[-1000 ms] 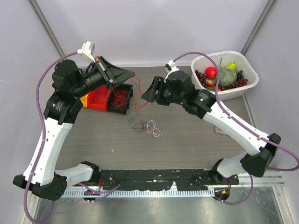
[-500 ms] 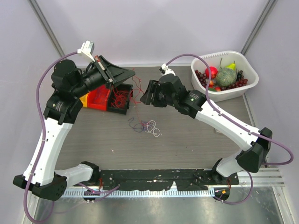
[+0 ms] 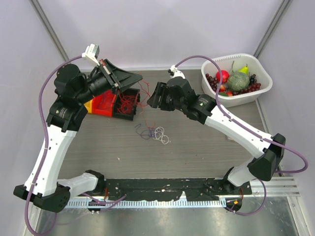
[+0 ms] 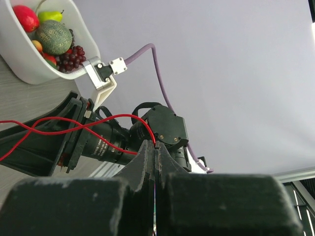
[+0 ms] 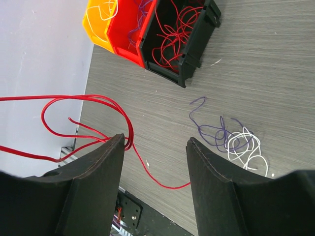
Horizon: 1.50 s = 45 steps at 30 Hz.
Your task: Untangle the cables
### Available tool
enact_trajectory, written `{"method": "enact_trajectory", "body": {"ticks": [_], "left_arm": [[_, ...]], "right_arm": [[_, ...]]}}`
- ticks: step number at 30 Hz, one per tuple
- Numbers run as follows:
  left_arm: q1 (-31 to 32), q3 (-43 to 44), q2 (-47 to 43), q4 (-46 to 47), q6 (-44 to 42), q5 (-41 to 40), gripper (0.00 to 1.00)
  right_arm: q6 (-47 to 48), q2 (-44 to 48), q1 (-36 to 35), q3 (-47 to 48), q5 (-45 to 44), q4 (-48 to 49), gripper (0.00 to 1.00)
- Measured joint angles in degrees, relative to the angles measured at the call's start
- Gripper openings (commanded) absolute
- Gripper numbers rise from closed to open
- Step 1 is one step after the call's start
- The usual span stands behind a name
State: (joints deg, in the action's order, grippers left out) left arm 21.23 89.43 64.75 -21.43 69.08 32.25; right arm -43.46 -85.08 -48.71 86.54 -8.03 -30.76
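My left gripper (image 3: 134, 77) is raised over the bins and shut on a thin red cable (image 4: 59, 129), pinched at the jaw tips (image 4: 155, 146). The red cable (image 3: 144, 92) hangs in loops toward my right gripper (image 3: 151, 97). That gripper (image 5: 156, 142) stands open, and a loop of the red cable (image 5: 106, 101) lies against the tip of its left finger (image 5: 118, 142) while another strand sags between the fingers. A small pile of purple and white cables (image 3: 155, 132) lies on the table; the purple strands (image 5: 211, 130) and white strands (image 5: 246, 145) appear beyond the right finger.
A black bin (image 3: 127, 104) holding red wires, a red bin (image 3: 103, 102) and a yellow bin (image 3: 88, 104) sit at the back left. A white basket (image 3: 246, 97) of fruit stands at the back right. Purple hoses arch over both arms.
My right arm has swung left and slightly back, bringing its open gripper up to the hanging red cable. The left gripper has stayed put, still shut on the cable.
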Motion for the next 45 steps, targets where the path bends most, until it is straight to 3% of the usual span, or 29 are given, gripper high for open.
{"method": "enact_trajectory", "body": {"ticks": [19,23,30,33,39,45], "left_arm": [[0.0,-1.6,-1.2,1.9,1.6,-1.7,0.0],[-0.1,1.2,-0.6,0.0,1.0,-3.8,0.0],[-1.7,20.1,3.5,-9.6,-5.4,-8.7,0.0],[-2.3,23.2,3.0,-11.2,-8.0,-10.1,0.0],[-3.2,25.4,3.7,-18.7,-12.9,-12.8,0.0],[-4.1,28.9,8.9,-28.1,-21.7,-20.2,0.0]], "right_arm": [[1.3,-2.8,-6.3,0.2,-5.8,0.8,0.58],[1.5,-2.9,-8.1,-9.2,-10.1,3.6,0.59],[3.1,-1.7,-8.5,-36.0,-11.8,9.8,0.61],[3.9,0.8,-8.2,-40.8,-11.9,9.5,0.61],[6.1,9.2,-7.7,-38.8,-12.2,9.4,0.61],[7.8,16.4,-7.7,-29.5,-11.3,5.5,0.6]]}}
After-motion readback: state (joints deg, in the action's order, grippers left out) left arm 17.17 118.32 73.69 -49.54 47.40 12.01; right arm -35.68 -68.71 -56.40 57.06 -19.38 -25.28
